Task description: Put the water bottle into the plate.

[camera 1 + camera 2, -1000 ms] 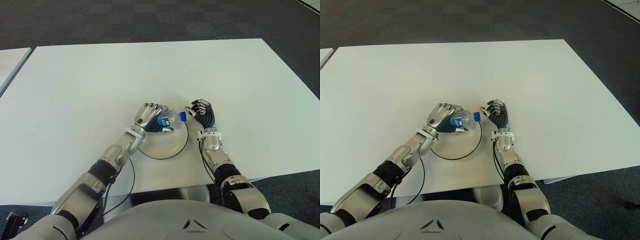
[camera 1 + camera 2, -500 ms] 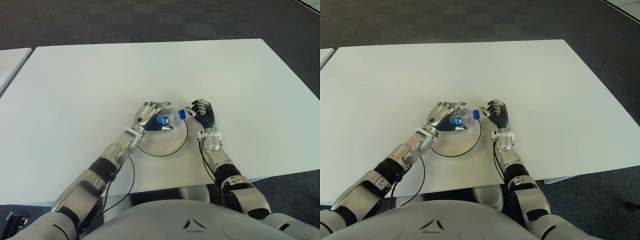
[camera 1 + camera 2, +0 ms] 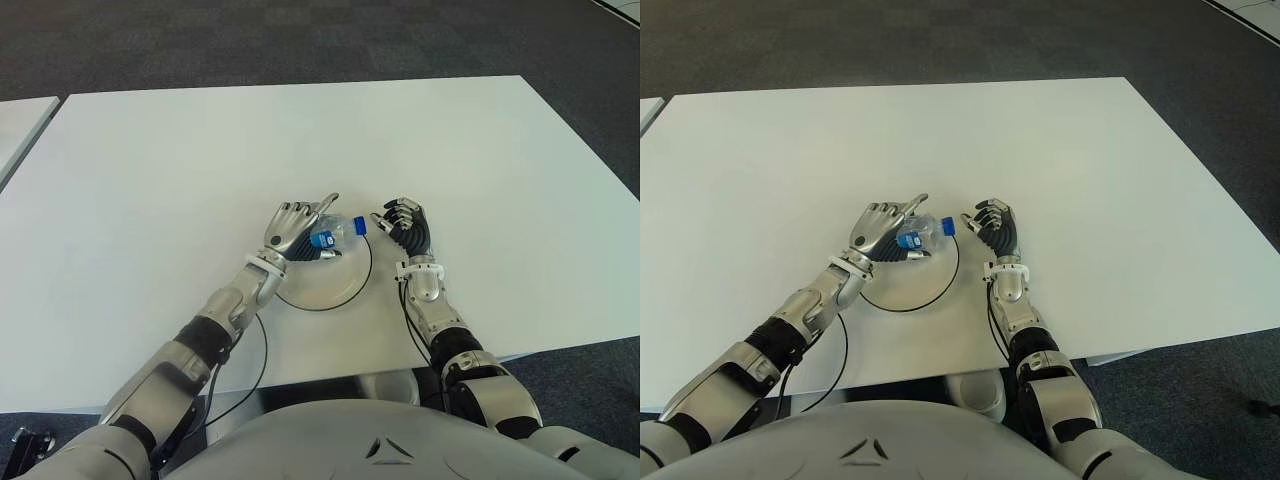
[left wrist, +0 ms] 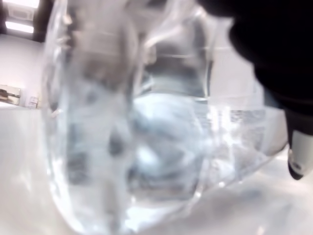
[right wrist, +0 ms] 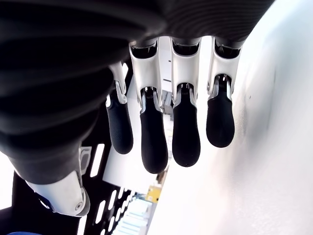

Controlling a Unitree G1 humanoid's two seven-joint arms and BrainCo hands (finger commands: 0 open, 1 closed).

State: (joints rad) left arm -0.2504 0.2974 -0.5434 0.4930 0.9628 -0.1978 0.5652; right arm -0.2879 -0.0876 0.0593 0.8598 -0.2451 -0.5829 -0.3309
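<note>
Water bottle (image 3: 335,233) lying on its side at the far rim of the plate (image 3: 325,283), blue cap toward the right hand (image 3: 405,222) (fingers curled, empty), near the tabletop's (image 3: 150,170) front edge. Left hand (image 3: 295,229) loosening, fingers spreading over the bottle.

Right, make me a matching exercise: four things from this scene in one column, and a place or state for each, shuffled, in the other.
Things:
1. bottle
2. plate
3. left hand
4. right hand

Places or states:
A. beside the plate on its right, fingers curled and holding nothing
B. lying on its side over the plate's far part, blue cap towards the right hand
C. flat on the white table, near its front edge
D. at the bottle's left side, fingers opening

Pairs: 1-B, 2-C, 3-D, 4-A
</note>
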